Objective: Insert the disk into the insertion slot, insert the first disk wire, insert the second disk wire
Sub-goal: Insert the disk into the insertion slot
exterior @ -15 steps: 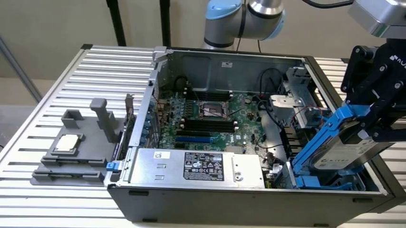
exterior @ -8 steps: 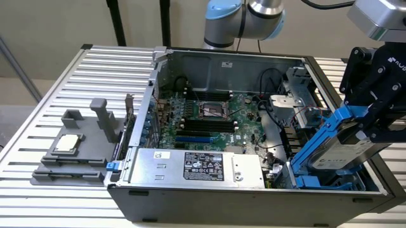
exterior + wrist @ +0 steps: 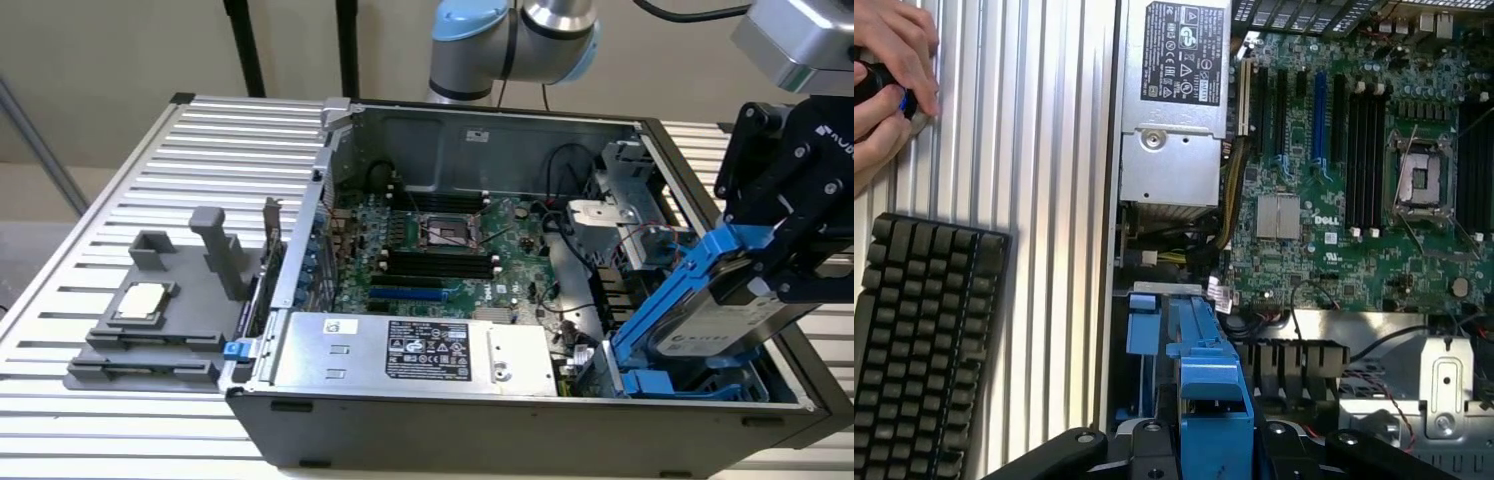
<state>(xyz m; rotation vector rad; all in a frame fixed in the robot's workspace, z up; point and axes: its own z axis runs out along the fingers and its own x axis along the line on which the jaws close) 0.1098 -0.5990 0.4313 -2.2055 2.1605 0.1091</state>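
Note:
My gripper [image 3: 781,265] is shut on the disk [image 3: 714,320], a silver-grey drive with a white label in a bright blue carrier frame. The disk hangs tilted at the exterior view's right, over the open computer case. Its lower end reaches down to the insertion slot [image 3: 667,385], a grey bay with blue fittings in the case's near right corner. In the wrist view the blue carrier [image 3: 1209,400] sits between my black gripper [image 3: 1209,445] parts, just above the slot's blue fittings [image 3: 1144,335]. Thin red wires [image 3: 654,235] lie by the drive cage behind the disk.
A labelled silver power-supply box [image 3: 414,350] fills the case's near side, with the motherboard [image 3: 441,250] behind it. A grey fixture holding a chip [image 3: 147,310] stands on the slatted table at the exterior view's left. A keyboard [image 3: 924,340] and a person's hand [image 3: 889,70] are beside the case.

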